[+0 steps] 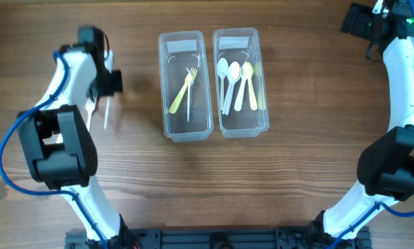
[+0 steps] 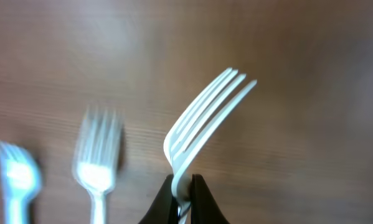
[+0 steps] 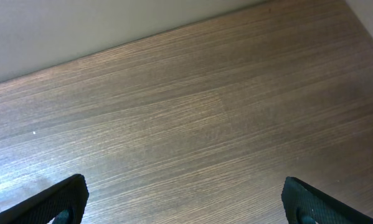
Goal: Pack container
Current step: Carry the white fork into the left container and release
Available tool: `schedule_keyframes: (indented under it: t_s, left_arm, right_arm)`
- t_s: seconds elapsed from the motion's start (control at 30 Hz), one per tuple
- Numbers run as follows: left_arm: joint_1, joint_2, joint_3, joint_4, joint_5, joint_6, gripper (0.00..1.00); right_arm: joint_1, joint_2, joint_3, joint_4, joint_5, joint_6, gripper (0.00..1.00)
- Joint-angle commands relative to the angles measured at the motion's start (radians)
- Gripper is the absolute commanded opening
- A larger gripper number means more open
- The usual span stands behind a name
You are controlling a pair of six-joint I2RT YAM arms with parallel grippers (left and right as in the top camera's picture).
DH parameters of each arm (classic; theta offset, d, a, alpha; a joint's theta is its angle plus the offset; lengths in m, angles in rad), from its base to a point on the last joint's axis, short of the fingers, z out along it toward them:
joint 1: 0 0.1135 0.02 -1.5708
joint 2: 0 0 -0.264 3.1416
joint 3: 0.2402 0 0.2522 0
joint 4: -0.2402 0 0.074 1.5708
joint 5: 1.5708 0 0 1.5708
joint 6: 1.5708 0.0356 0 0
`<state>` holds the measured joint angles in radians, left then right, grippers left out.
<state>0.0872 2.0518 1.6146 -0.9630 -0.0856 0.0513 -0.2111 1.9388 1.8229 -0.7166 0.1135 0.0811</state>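
Pinching a white plastic fork [image 2: 205,112] low on its neck, the left gripper [image 2: 183,183] has its two dark fingers pressed tight against the thin handle, which stands between them. In the left wrist view the fork looks glossy and slightly translucent, its four slim tines fanning up and to the right, clear of the wooden table [image 3: 205,112]. Two more white forks [image 2: 98,158] lie flat on the wood to the left of the held one; both are blurred, and the farther one is cut off by the picture's edge. From overhead the held fork shows as a pale streak just beneath the left gripper, well to the left of the two clear plastic containers that sit side by side at the table's middle. The left container [image 1: 187,133] holds a yellow fork [image 1: 181,90] lying slantwise, with a thin pale piece beside it that is too faint to name. The right container [image 1: 245,130] holds a row of spoons [image 1: 234,79], some white and some yellow, bowls toward the far end. The right gripper [image 3: 186,205] hangs at the far right corner of the table with its fingers [image 3: 55,202] spread wide apart, only bare wood between them.
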Motion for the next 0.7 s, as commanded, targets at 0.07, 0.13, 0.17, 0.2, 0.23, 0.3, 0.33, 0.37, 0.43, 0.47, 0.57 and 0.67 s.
schedule_keyframes:
  t_s: [0.07,0.13,0.17,0.2,0.23,0.3,0.33,0.37,0.43,0.47,0.57,0.67]
  left_arm:
    - [-0.021,0.002,0.301,-0.087,0.142,-0.103,0.04]
    - [-0.035,0.002,0.357,-0.106,0.193,-0.156,0.04]
    - [-0.045,0.002,0.378,-0.113,0.216,-0.195,0.04]
    - [-0.057,0.002,0.394,-0.116,0.251,-0.243,0.04]
    - [-0.069,0.002,0.397,-0.115,0.289,-0.272,0.04]
    - [-0.094,0.002,0.397,-0.118,0.350,-0.317,0.04]
    - [-0.108,0.003,0.397,-0.121,0.361,-0.337,0.04]
    - [-0.120,0.004,0.397,-0.123,0.362,-0.354,0.04]
    - [-0.152,0.004,0.397,-0.131,0.362,-0.373,0.04]
    - [-0.169,0.004,0.397,-0.139,0.362,-0.374,0.04]
    - [-0.219,0.013,0.394,-0.160,0.354,-0.374,0.04]
    - [-0.270,0.028,0.376,-0.164,0.339,-0.374,0.04]
  right_arm:
    - [0.005,-0.013,0.003,0.005,0.010,-0.003,1.00]
    - [0.005,-0.013,0.003,0.005,0.010,-0.003,1.00]
    - [0.005,-0.013,0.003,0.005,0.010,-0.003,1.00]
    - [0.005,-0.013,0.003,0.005,0.011,-0.003,1.00]
    - [0.005,-0.013,0.003,0.005,0.010,-0.003,1.00]
    - [0.005,-0.013,0.003,0.005,0.011,-0.003,1.00]
    - [0.005,-0.013,0.003,0.005,0.010,-0.002,1.00]
    - [0.005,-0.013,0.003,0.005,0.011,-0.003,1.00]
    - [0.005,-0.013,0.003,0.005,0.010,-0.002,1.00]
    - [0.005,-0.013,0.003,0.005,0.010,-0.003,1.00]
    - [0.005,-0.013,0.003,0.005,0.010,-0.002,1.00]
    - [0.005,-0.013,0.003,0.005,0.011,-0.003,1.00]
